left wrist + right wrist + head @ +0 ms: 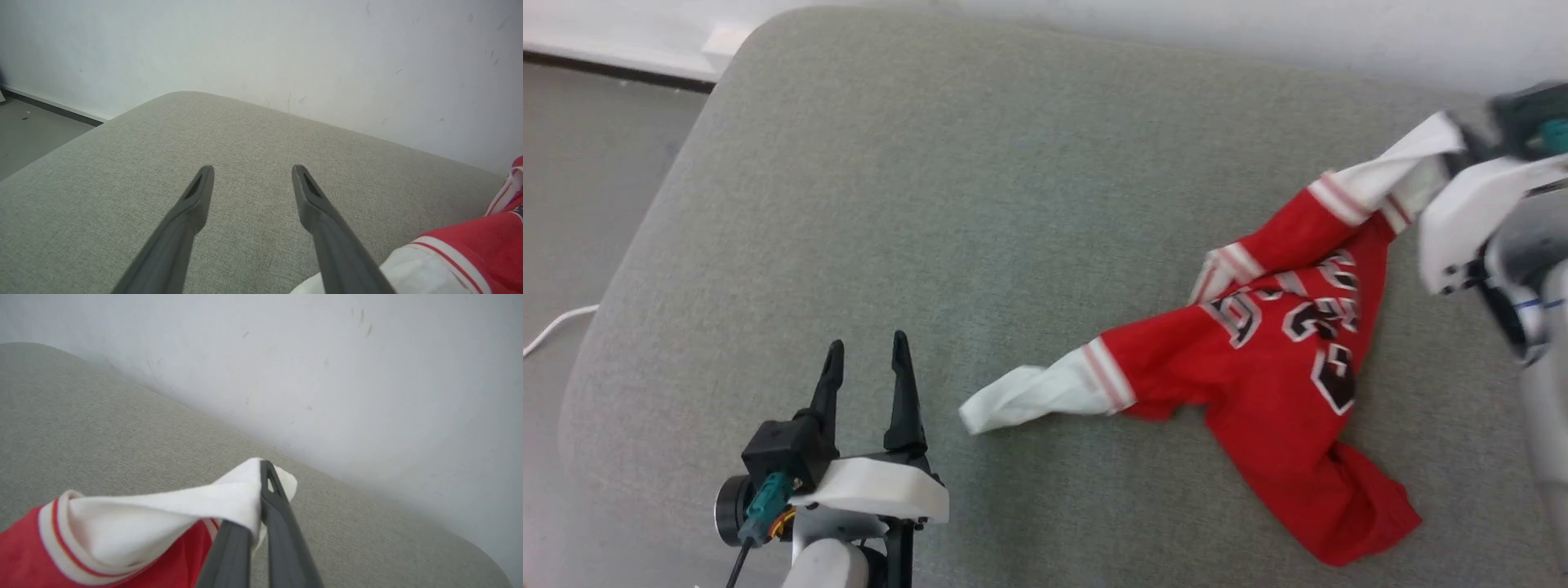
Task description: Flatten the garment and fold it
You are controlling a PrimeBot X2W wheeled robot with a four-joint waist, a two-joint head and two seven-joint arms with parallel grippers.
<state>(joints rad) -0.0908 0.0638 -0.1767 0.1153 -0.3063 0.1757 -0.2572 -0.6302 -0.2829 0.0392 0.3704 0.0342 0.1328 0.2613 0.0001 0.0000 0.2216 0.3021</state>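
Head view: the shirt point(1258, 384) lies crumpled toward the right side of the grey cushion point(980, 163). Its body is bunched and twisted, the lettering is creased, and one white sleeve trails out to the left. The right gripper point(1454, 139) holds the other white sleeve by its end, raised off the cushion. The left gripper point(867, 343) hovers at the front left, well apart from the cloth. Left wrist view: the left gripper point(253, 169) has its jaws spread wide over bare cushion with nothing between them, and the shirt point(441, 257) shows its trailing sleeve just beside the right-hand finger. Right wrist view: the right gripper point(261, 486) has its jaws closed on the white sleeve end of the shirt point(143, 522). As I judge it, flattening has barely begun: one sleeve is caught, the body is not yet spread, and no fold has been made.
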